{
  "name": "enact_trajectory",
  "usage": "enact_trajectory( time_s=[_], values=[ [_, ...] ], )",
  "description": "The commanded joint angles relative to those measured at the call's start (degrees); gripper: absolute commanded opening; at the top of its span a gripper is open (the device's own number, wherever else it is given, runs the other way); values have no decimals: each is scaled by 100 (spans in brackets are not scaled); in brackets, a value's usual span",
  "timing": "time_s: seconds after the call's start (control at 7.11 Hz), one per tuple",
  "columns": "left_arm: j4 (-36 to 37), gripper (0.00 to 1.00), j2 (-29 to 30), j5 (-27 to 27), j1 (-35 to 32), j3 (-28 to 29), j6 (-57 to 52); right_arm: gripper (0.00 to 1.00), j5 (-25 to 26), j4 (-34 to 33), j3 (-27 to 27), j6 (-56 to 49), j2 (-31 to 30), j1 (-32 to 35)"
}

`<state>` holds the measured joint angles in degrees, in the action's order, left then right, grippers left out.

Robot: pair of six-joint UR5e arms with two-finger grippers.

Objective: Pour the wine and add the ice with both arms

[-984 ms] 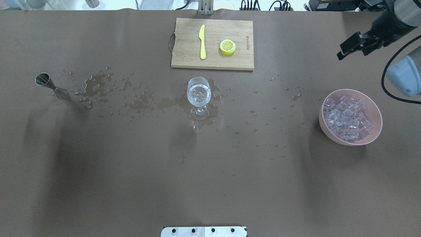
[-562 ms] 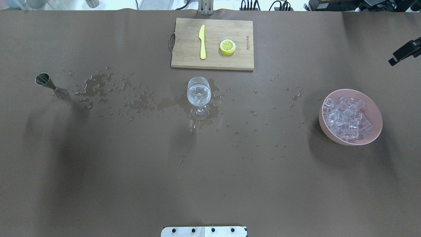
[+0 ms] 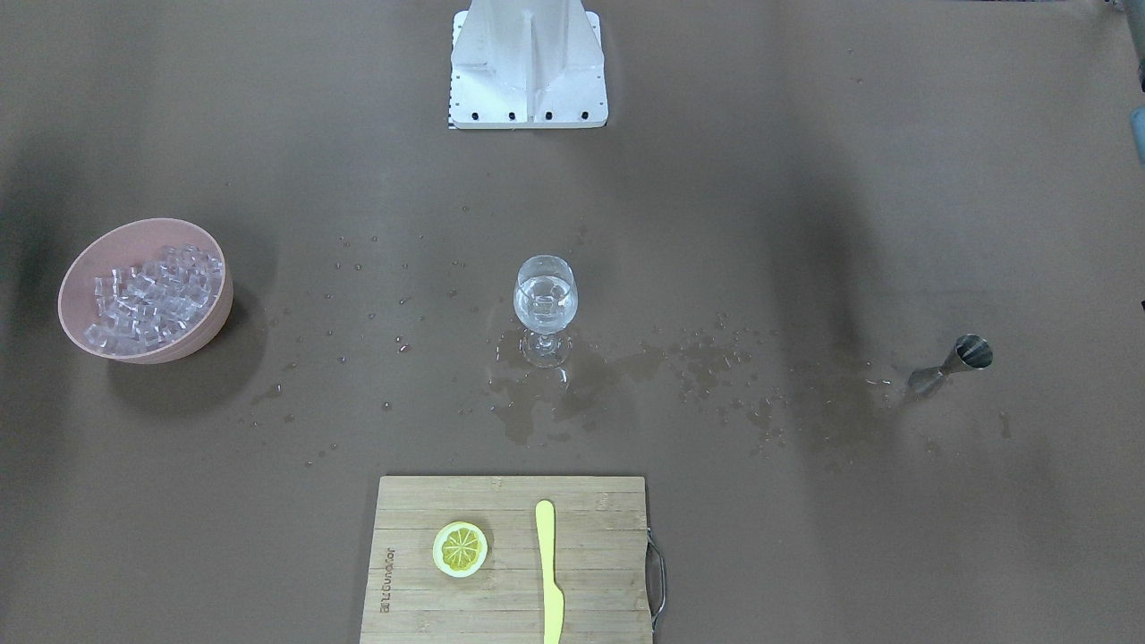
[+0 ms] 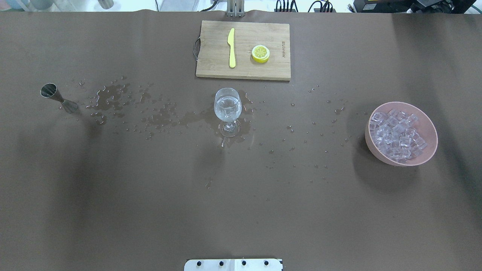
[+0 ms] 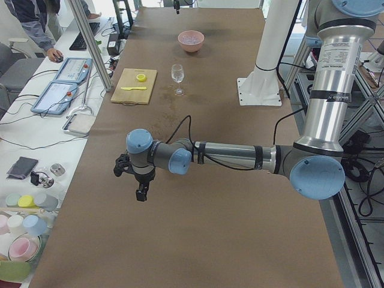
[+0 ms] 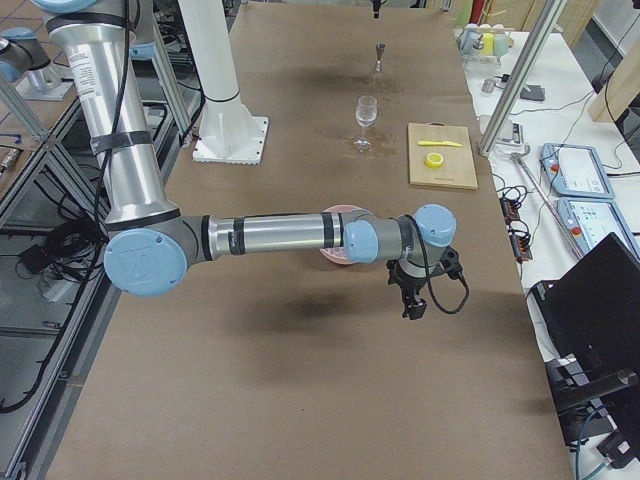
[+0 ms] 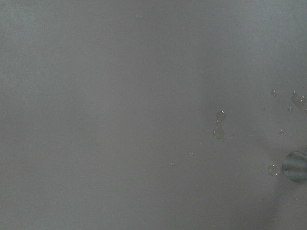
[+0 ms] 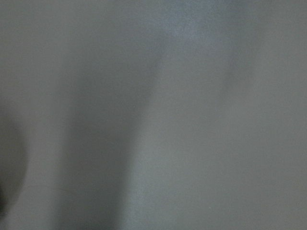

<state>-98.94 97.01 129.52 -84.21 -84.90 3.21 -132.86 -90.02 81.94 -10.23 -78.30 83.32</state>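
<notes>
Clear wine (image 4: pixel 227 106) stands in the upright glass (image 4: pixel 229 128); ice (image 4: pixel 397 135) fills the bowl (image 4: pixel 429 131).

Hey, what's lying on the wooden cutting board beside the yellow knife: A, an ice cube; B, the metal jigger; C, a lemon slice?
C: a lemon slice lies on the cutting board beside the yellow knife, while the jigger stands far off on the table.
</notes>
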Motion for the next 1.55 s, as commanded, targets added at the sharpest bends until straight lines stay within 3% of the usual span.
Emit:
enact_trajectory(
  time_s=[0.0,0.56,0.7,0.84,1.12,1.41],
  values=[
    [279,98,-7,116,-804,209,-646,100,-55,-121,-29,-14,34,255],
    [253,98,204,538,-790,239,-497,100,-47,-113,59,-23,25,343],
    [244,98,109,966,-790,159,-515,100,5,-104,-2,-31,69,300],
    [235,98,90,987,-790,297,-576,100,-3,-78,24,-23,52,230],
    [305,98,204,567,-790,-68,-497,100,-73,-43,-116,47,139,-271],
    [288,98,179,627,-790,-132,-488,100,-232,-25,-134,-22,-18,-228]
  ],
)
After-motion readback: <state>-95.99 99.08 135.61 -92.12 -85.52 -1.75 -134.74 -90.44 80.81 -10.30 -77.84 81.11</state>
